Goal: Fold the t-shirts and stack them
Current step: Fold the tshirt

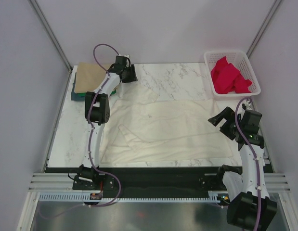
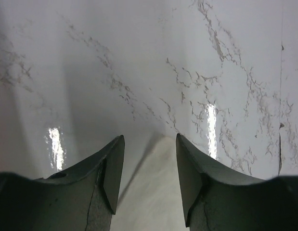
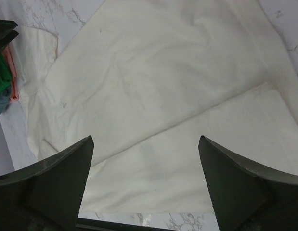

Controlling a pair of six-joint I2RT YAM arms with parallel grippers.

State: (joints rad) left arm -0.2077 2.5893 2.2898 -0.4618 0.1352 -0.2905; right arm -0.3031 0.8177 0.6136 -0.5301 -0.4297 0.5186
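Cream cloth fills the middle of the overhead view: the cream t-shirt [image 1: 173, 132] lies spread flat on the marble table [image 1: 177, 77], with soft creases and one edge turned over near its lower left. The folded t-shirts [image 1: 88, 77] sit in a stack at the upper left corner of the table, a tan one on top and green and teal edges showing beneath it.

The left gripper [image 1: 129, 74] is at the upper left of the frame, just right of the stack and near the shirt's far left corner. In the left wrist view its fingers [image 2: 112, 173] stand about halfway apart with nothing between them; below the gap are bare marble and a tip of cream cloth.

The right gripper [image 1: 220, 124] hangs over the shirt's right edge, in the right middle of the overhead frame. Its fingers [image 3: 67, 178] are spread as wide as they go and hold nothing. The right wrist view shows the cream cloth below them and, at the left edge of that frame, the coloured edges of the stack.

A white mesh basket [image 1: 254, 79] at the upper right holds a crumpled red cloth [image 1: 228, 77].
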